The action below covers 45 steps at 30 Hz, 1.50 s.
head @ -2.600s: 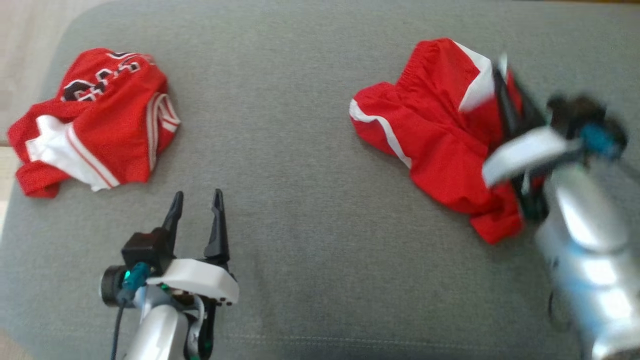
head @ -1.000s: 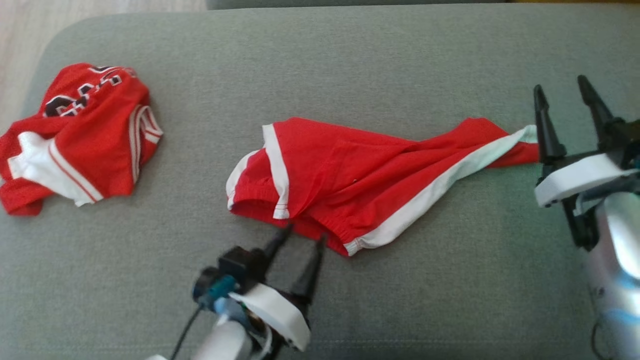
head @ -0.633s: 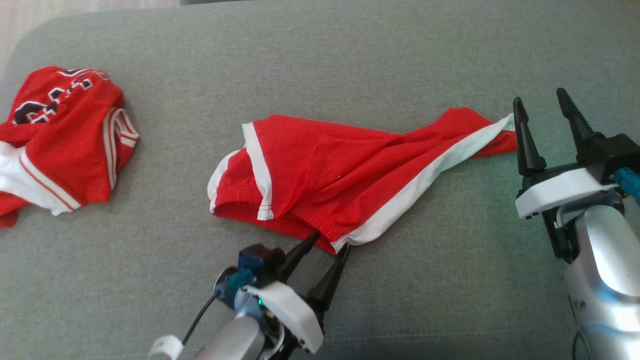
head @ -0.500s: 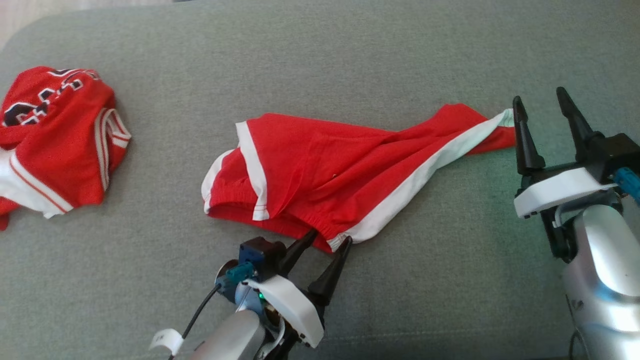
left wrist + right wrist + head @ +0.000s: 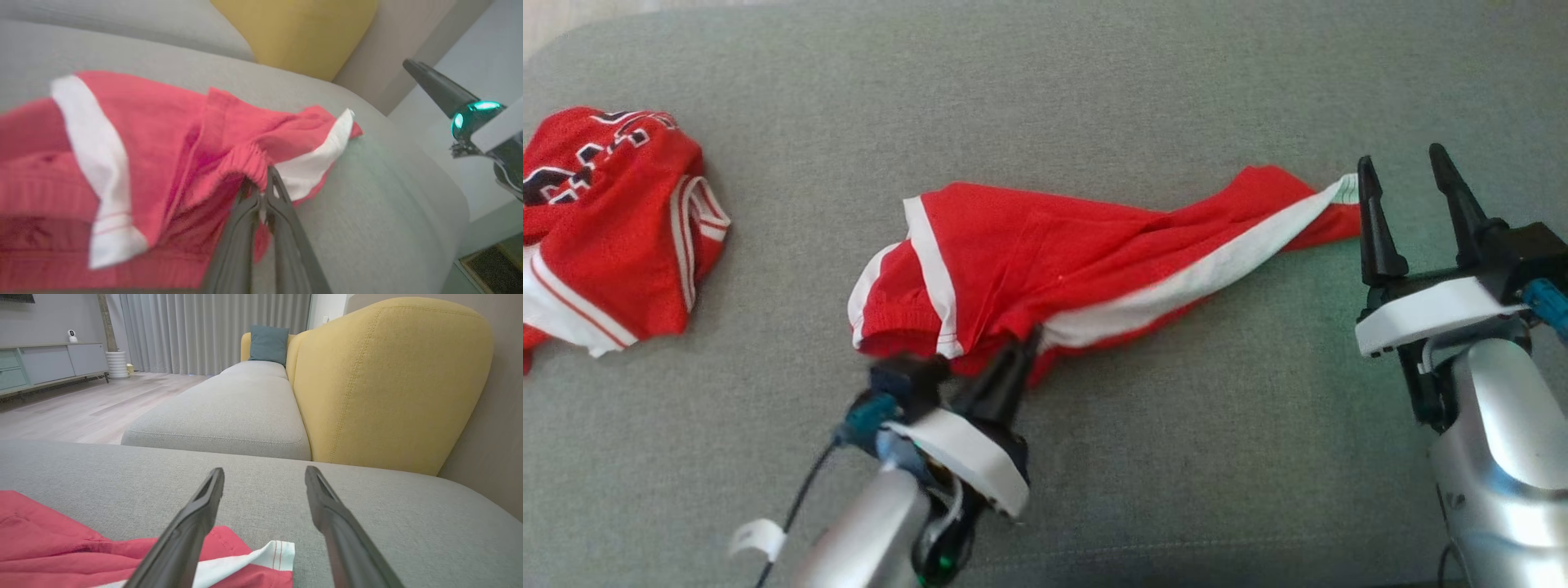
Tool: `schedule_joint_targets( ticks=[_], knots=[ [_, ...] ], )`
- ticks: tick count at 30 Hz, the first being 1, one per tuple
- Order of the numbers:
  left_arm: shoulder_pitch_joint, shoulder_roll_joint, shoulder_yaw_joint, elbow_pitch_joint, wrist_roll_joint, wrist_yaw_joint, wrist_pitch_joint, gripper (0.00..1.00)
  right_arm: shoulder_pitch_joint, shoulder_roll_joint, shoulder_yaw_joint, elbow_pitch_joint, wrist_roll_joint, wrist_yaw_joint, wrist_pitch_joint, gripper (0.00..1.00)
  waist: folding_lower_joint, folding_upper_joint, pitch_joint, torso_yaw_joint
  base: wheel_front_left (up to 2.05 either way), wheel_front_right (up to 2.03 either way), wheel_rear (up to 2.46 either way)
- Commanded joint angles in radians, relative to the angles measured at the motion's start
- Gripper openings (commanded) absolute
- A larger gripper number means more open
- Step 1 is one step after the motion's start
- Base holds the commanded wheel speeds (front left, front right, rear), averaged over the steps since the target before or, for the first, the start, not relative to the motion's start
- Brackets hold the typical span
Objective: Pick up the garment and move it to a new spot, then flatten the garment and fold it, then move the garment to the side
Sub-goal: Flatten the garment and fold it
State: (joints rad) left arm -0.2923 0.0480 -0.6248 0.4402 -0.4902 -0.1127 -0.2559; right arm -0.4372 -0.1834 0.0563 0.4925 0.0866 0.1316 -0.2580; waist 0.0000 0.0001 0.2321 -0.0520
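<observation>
Since half a second ago the left pincer [image 5: 1019, 349] has closed on the near waistband edge of the garment [image 5: 1054, 245], and that edge has bunched toward it. In the head view the red shorts lie stretched across the middle of the grey sofa seat [image 5: 1094, 90]. Their right tip is just beside the right pincer [image 5: 1401, 159], whose fingers stand spread and empty. A red jersey [image 5: 613, 229] lies crumpled well apart at the left. In the left wrist view the two fingers meet, pinching the gathered elastic hem. In the right wrist view the spread fingers flank the garment's white-trimmed corner, with a yellow backrest [image 5: 388, 384] beyond.
</observation>
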Motion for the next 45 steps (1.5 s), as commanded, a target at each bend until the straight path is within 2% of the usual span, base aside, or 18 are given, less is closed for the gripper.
schedule_joint_targets(
  ticks=[1,6,12,19,21,22,32,37,45],
  knots=[
    [-0.033,0.002,0.043,-0.036,0.009,0.004,-0.006,0.00,0.002,0.007,0.013,-0.034,-0.001,-0.001,-0.004,1.00,0.0000,-0.0001,-0.003,0.005,0.00,0.00,0.00],
    [-0.047,0.002,0.177,-0.068,0.064,0.024,-0.006,0.00,0.019,0.024,0.002,-0.038,-0.002,-0.001,-0.004,1.00,0.0000,-0.0001,-0.014,0.020,0.00,0.00,0.00],
    [-0.066,0.016,0.336,-0.034,0.130,0.031,-0.006,0.00,0.038,0.049,-0.005,-0.050,-0.004,-0.001,-0.004,1.00,0.0000,-0.0001,-0.027,0.018,0.00,0.00,0.00],
    [-0.083,0.030,0.443,0.049,0.202,0.039,-0.006,0.00,0.074,0.083,-0.012,-0.063,-0.010,-0.001,-0.004,1.00,0.0000,-0.0001,-0.038,0.001,0.00,0.00,0.00],
    [-0.083,0.029,0.465,0.068,0.223,0.050,-0.006,0.49,0.084,0.093,-0.010,-0.064,-0.012,-0.001,-0.004,1.00,0.0000,-0.0001,-0.042,-0.003,0.00,0.00,0.00],
    [-0.080,0.028,0.474,0.077,0.234,0.057,-0.006,0.99,0.090,0.098,-0.009,-0.065,-0.011,-0.001,-0.004,1.00,0.0000,-0.0001,-0.044,-0.005,0.00,0.00,0.00],
    [0.027,0.007,0.538,0.057,0.301,0.144,-0.006,1.00,0.157,0.127,-0.001,-0.098,0.010,-0.001,-0.004,1.00,0.0000,-0.0001,-0.098,0.002,0.00,0.00,0.00],
    [0.088,0.004,0.538,0.056,0.320,0.151,-0.006,1.00,0.186,0.132,0.019,-0.102,0.020,-0.001,-0.004,1.00,0.0000,-0.0001,-0.120,0.016,0.00,0.00,0.00],
    [0.158,0.003,0.537,-0.023,0.341,0.180,-0.006,1.00,0.220,0.133,0.061,-0.105,0.055,-0.001,-0.004,1.00,0.0000,-0.0001,-0.159,0.026,0.00,0.00,0.00]
  ],
)
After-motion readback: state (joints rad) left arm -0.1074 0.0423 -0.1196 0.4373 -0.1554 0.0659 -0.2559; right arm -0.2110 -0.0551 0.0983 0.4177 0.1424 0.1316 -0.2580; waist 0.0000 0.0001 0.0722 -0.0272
